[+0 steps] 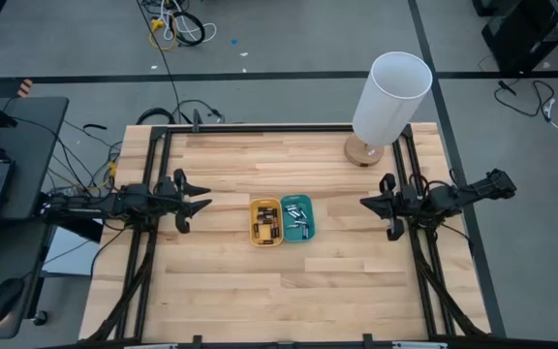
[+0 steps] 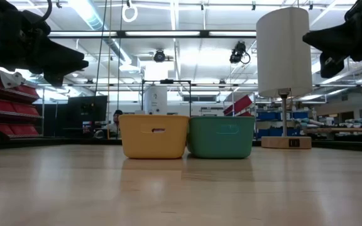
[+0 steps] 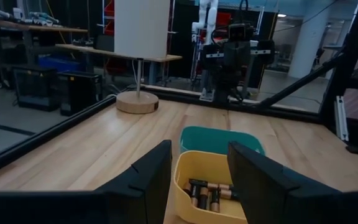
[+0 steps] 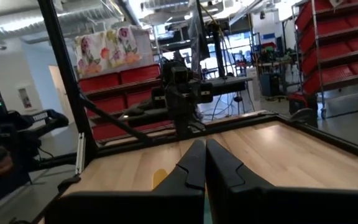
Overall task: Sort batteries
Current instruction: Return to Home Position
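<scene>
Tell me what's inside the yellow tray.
Dark batteries lie in the yellow tray. Their number cannot be told: fingers of the left gripper cover part of it in the wrist view.

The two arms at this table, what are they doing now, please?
Nothing is being handled now. The left gripper hangs at the left side of the table with jaws open, the right gripper at the right side with jaws shut, both empty. Between them, the dark batteries lie in the yellow tray and the silvery batteries in the teal tray beside it.
</scene>
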{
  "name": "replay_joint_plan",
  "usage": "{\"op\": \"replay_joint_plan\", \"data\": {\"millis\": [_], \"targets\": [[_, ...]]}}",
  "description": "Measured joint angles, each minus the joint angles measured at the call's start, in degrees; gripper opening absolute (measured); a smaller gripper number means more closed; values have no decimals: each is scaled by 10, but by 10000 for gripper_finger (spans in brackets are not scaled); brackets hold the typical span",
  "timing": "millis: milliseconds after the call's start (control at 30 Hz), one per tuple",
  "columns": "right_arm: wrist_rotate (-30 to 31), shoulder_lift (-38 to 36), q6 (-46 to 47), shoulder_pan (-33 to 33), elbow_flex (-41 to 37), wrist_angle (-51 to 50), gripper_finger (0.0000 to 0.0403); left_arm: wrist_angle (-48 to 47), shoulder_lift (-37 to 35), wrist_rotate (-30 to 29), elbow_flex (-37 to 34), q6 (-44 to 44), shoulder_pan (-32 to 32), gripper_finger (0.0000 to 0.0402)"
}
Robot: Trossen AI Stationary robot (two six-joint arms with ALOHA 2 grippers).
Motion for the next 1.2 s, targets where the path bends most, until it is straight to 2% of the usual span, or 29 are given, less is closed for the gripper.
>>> {"op": "replay_joint_plan", "data": {"millis": [133, 300, 500, 600, 933, 1100, 1200], "targets": [[-17, 0, -24, -1, 0, 0, 0, 0, 0, -7, 0, 5, 0, 172], [-82, -3, -60, -9, 0, 38, 0, 1, 0, -11, 0, 6, 0, 172], [-87, -3, -84, -32, 4, 26, 0, 1, 0, -14, 0, 2, 0, 172], [-92, -3, -86, -50, 4, 15, 0, 1, 0, -15, 0, -3, 0, 172], [-186, -3, -66, -133, 4, -2, 0, 1, 0, -19, -1, 6, 0, 172], [-191, -3, -38, -166, 5, -18, 0, 0, 0, -19, 0, -2, 0, 172], [-196, -3, -30, -175, 18, -51, 0, -21, 0, -25, 9, -9, 0, 158]]}}
